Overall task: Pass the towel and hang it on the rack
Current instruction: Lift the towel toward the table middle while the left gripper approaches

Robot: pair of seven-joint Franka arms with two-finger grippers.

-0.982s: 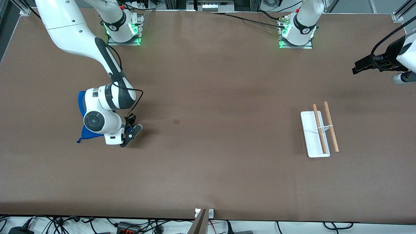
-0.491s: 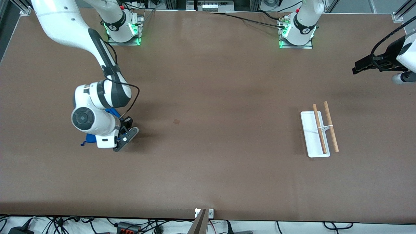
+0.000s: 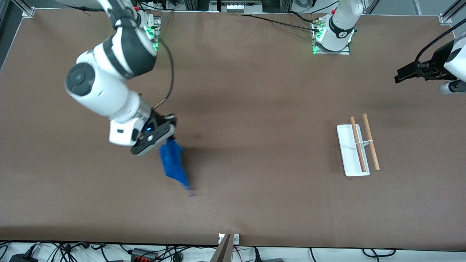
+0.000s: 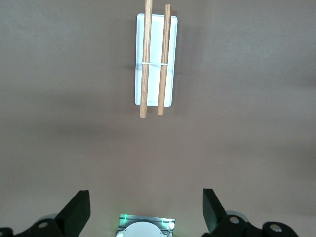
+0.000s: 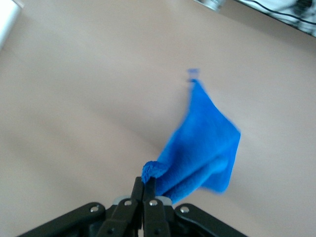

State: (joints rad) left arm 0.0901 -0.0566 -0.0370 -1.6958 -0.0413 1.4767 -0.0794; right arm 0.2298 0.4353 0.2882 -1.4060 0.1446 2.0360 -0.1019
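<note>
The blue towel [image 3: 174, 163] dangles in the air from my right gripper [image 3: 168, 138], which is shut on one bunched corner of it over the right arm's half of the table. The right wrist view shows the towel [image 5: 202, 148] hanging from the right gripper [image 5: 146, 181], its loop tag at the free end. The rack [image 3: 358, 145] stands on its white base [image 3: 346, 156] toward the left arm's end, rods bare. My left gripper [image 3: 399, 77] waits open in the air at that end, apart from the rack. In the left wrist view the rack [image 4: 146, 59] lies ahead of the left gripper [image 4: 145, 197].
A small dark mark [image 3: 197, 136] sits on the brown table near its middle. The arms' bases [image 3: 333, 36] stand along the table's edge farthest from the front camera. Cables and a bracket [image 3: 228, 240] line the nearest edge.
My right arm has risen and swung toward the table's middle, lifting the towel off the table so it now hangs free. The left arm has not moved.
</note>
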